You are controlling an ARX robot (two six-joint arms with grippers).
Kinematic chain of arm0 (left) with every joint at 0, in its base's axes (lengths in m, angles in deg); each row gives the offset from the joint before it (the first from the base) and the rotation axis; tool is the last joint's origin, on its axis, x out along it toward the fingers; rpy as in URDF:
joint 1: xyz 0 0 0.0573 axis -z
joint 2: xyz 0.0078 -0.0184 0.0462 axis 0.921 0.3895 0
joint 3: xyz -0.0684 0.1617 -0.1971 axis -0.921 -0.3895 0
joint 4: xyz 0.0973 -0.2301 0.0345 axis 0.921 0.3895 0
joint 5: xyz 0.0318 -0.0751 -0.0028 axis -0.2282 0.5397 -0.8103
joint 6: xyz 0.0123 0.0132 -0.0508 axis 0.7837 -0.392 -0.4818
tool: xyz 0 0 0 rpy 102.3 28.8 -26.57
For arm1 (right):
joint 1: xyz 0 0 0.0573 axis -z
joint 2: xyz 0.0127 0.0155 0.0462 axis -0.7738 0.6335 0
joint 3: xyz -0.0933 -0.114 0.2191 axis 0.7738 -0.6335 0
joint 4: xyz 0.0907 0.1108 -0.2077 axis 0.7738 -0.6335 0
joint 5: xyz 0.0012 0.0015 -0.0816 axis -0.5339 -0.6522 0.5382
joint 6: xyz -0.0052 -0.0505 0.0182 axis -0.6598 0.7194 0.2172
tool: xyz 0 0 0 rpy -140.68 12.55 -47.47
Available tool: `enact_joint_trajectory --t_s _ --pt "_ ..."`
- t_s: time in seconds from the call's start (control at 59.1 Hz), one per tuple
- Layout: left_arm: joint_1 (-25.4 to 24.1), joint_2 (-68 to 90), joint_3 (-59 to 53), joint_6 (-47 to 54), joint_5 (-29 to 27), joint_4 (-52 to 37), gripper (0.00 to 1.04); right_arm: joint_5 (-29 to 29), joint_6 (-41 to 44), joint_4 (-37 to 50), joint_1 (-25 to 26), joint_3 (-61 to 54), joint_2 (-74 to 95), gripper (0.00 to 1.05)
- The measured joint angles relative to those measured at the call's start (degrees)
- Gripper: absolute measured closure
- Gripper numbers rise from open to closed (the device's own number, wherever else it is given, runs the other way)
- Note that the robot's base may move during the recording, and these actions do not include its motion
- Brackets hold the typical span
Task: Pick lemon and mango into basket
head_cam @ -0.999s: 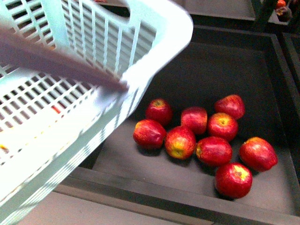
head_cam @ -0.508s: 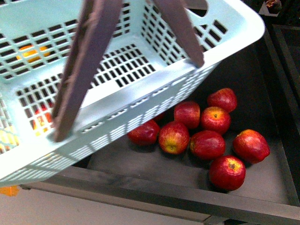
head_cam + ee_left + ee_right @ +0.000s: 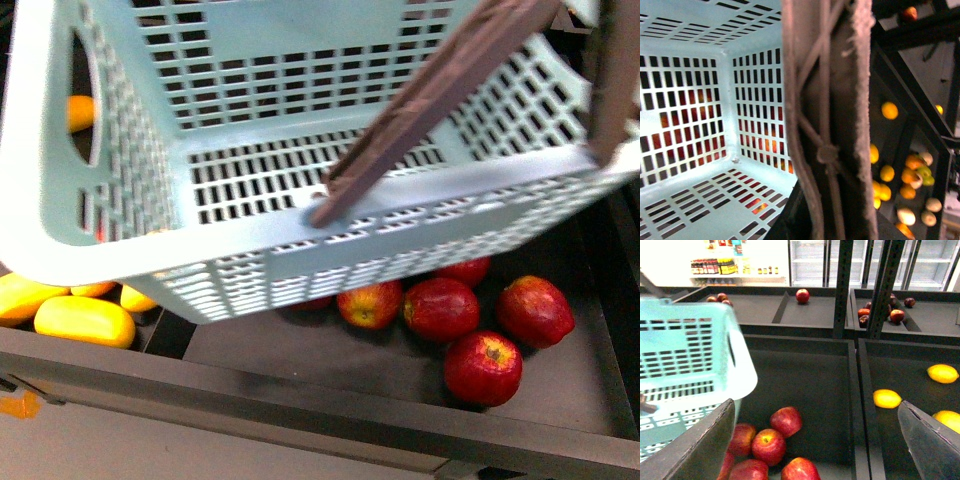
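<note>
The pale blue-green basket (image 3: 300, 240) hangs tilted across most of the front view, its brown handle (image 3: 440, 90) slanting over it. My left gripper (image 3: 832, 225) is shut on that handle (image 3: 825, 100); the slotted floor (image 3: 695, 210) that shows holds nothing. Yellow oblong mangoes (image 3: 85, 320) lie in a bin under the basket's left corner. Lemons (image 3: 887, 398) sit in the bin right of the apples. My right gripper (image 3: 815, 450) is open above the apple bin, nothing between its fingers (image 3: 700, 450).
Several red apples (image 3: 480, 365) lie in a dark bin (image 3: 300, 400) beneath the basket, seen also as apples (image 3: 767, 445) from the right wrist. Black shelf posts (image 3: 842, 285) rise behind. More yellow and orange fruit (image 3: 890, 110) fills bins beside the basket.
The basket has swung right and turned, covering several apples. Its handle now slants the other way. The mangoes have come into view at the lower left.
</note>
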State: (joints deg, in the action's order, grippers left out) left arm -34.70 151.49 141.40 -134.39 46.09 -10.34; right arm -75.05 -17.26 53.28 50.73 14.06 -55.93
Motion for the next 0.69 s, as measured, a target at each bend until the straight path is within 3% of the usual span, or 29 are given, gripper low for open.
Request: enact_joint_trajectory --t_s 0.22,0.694 --pt "5.2 1.1 2.6 0.2 4.1 -0.3 1.0 0.0 0.0 0.0 0.0 0.0 0.0 0.09" --pt "7.4 1.9 5.4 1.1 4.5 -0.7 1.0 0.0 0.0 0.0 0.0 0.0 0.0 0.09"
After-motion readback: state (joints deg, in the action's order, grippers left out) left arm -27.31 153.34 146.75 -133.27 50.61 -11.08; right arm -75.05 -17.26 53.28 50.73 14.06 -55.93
